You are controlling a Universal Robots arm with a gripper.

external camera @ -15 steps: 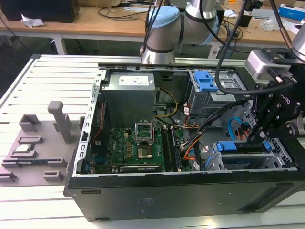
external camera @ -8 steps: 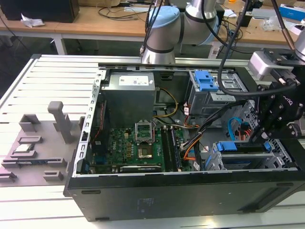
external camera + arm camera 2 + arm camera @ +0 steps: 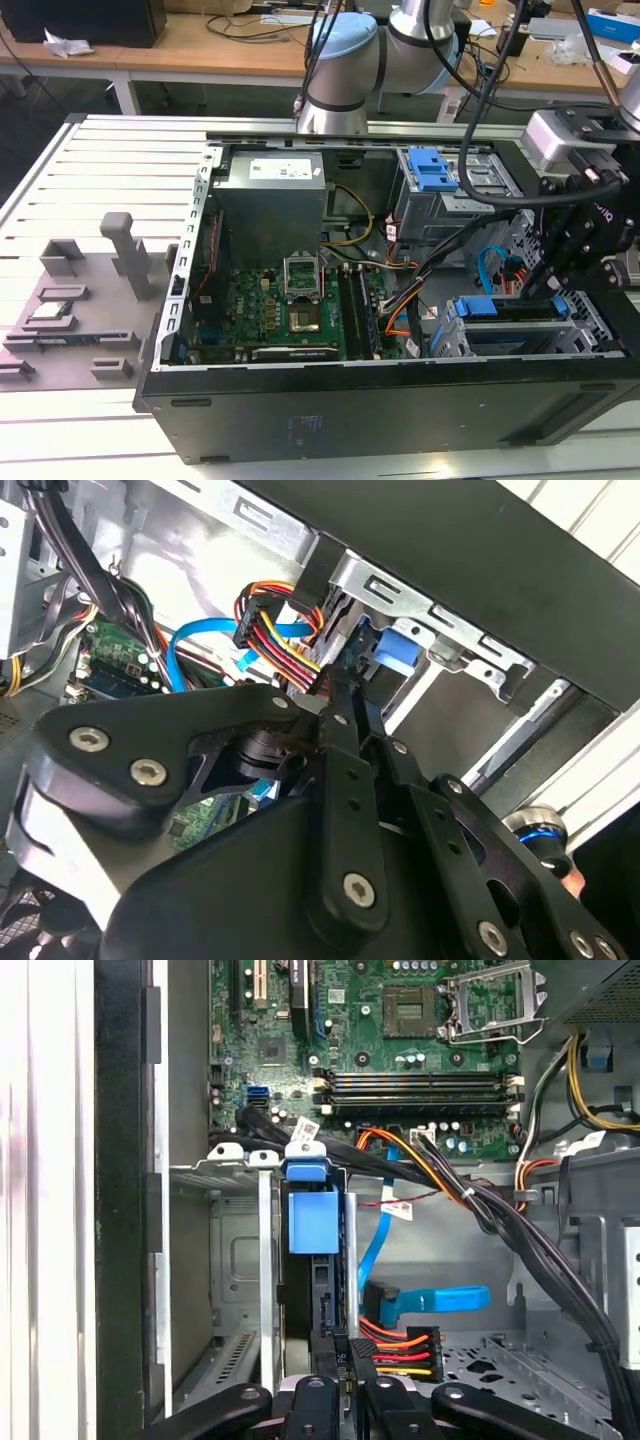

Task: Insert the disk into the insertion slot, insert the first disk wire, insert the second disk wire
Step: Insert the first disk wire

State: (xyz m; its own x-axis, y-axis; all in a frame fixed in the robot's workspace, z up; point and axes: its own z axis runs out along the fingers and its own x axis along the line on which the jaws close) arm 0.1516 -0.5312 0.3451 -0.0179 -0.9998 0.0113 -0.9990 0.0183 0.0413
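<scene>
The disk [image 3: 313, 1222] was seen already seated in the insertion slot [image 3: 235, 1270], its blue frame lodged between the grey cage walls at the case's corner on the exterior view's right. The tool [image 3: 346, 1385] was held at the disk's rear edge, its fingers drawn together and, as far as could be judged, clamped on the dark plug of the first disk wire [image 3: 405, 1348], the orange, red, yellow and black bundle. The step in hand was judged to be the seating of that plug. For it to be done well, the plug would have to be kept square to the disk's socket and pressed straight in, without tilt, so that the bundle was not kinked. The second disk wire [image 3: 435, 1300] lay loose just beside, and was best kept from being trapped beneath the plug.
</scene>
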